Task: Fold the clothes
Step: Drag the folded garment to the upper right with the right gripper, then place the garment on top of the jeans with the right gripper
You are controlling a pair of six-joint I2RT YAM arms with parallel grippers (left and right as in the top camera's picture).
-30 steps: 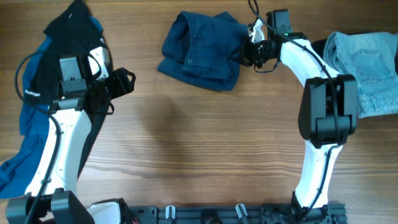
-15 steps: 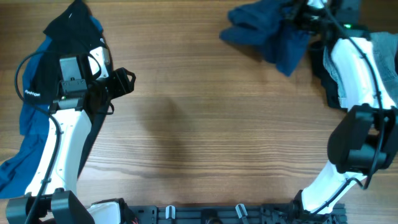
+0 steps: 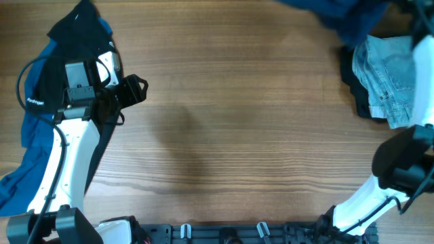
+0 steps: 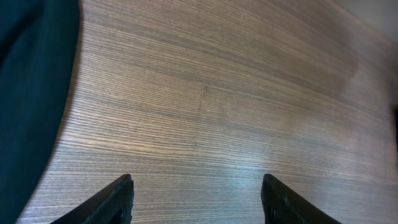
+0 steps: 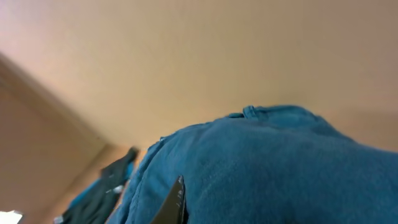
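Note:
The dark navy shorts (image 3: pixel 342 15) hang blurred at the top right edge of the overhead view, lifted off the table. In the right wrist view the shorts (image 5: pixel 267 168) fill the lower frame. My right gripper (image 5: pixel 186 191) is shut on them, with one dark finger (image 5: pixel 177 202) showing against the cloth. The overhead view does not show this gripper. The black and blue jacket (image 3: pixel 37 102) lies at the far left under my left arm. The light-blue jeans (image 3: pixel 390 74) lie at the right. My left gripper (image 3: pixel 137 88) (image 4: pixel 199 202) stands open over bare wood, holding nothing.
A dark piece of cloth (image 3: pixel 356 91) sticks out from under the jeans' left side. My right arm's base link (image 3: pixel 400 166) stands at the lower right. The wooden table (image 3: pixel 230 135) spans the view, and a black rail (image 3: pixel 258 234) runs along the front edge.
My right arm has swung the shorts from the table's top middle up and to the right, nearly out of the overhead view. The left arm has not moved.

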